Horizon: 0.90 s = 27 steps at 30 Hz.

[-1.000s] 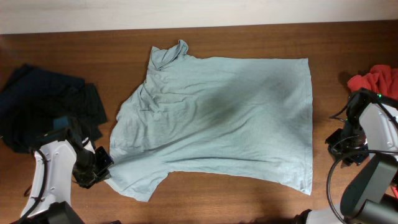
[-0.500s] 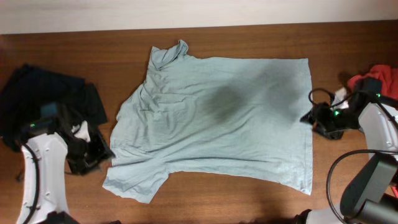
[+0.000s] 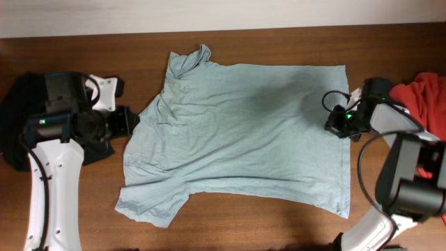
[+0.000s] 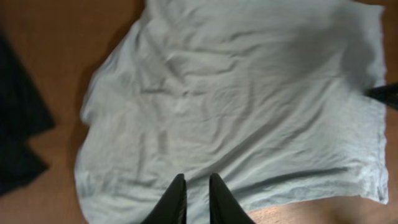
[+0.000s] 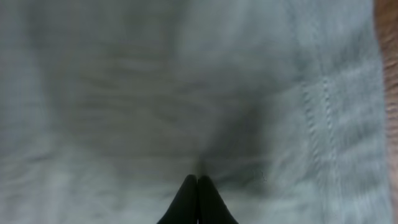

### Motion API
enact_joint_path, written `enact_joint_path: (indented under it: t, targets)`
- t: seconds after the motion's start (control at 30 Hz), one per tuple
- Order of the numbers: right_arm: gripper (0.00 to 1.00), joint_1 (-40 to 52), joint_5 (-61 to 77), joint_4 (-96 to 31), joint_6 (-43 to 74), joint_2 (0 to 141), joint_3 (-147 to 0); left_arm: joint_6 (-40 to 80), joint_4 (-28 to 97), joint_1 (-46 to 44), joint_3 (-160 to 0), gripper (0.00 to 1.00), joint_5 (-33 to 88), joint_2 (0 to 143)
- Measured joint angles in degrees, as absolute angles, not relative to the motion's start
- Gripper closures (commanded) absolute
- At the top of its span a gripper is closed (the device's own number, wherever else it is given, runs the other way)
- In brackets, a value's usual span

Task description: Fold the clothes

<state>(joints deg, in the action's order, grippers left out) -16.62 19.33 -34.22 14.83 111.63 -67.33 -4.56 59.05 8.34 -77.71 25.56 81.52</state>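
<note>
The grey-blue shirt [image 3: 244, 132] lay flat on the table [image 3: 279, 42], its length running between our arms. Our right claw [image 3: 331, 125] sat closed at the hem. Our left claw [image 3: 132, 120], beside the sleeve, showed a narrow gap, and it gripped nothing.
</note>
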Motion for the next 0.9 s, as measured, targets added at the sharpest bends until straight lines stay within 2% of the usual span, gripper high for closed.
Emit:
enact_joint_path:
  t: [0.2,0.37,0.43,0.53,0.6,0.77,0.87,0.9]
  targets:
    - [0.96,-16.4,13.2,-37.1,17.4,112.0,-69.1,-5.9,58.0,5.6,-82.0,0.88,26.2,81.5]
    - [0.96,-17.2,2.0,-42.3,23.5,111.8,-70.3,-6.3,57.6,5.2,-82.4,0.83,26.3,81.5]
    - [0.91,-19.0,-2.3,-43.0,25.0,111.7,-70.3,-6.5,57.6,5.2,-82.4,0.78,26.2,81.5]
    - [0.68,-21.5,-3.6,-43.7,24.0,112.1,-71.1,-6.5,57.3,5.0,-82.4,0.66,25.6,81.5]
    - [0.58,-22.4,-3.2,-45.1,21.9,112.8,-72.5,-6.5,56.8,4.5,-82.5,0.62,24.5,81.7]
    - [0.49,-22.8,1.5,-50.4,17.9,114.6,-79.0,-7.7,53.8,0.8,-82.7,0.52,22.1,85.4]
    - [0.48,-22.8,7.9,-53.9,15.4,114.7,-85.1,-8.4,50.6,-1.9,-82.8,0.43,20.5,90.2]
    - [0.48,-22.8,10.0,-55.0,14.8,114.7,-87.1,-8.7,48.4,-2.7,-82.8,0.42,20.1,92.2]
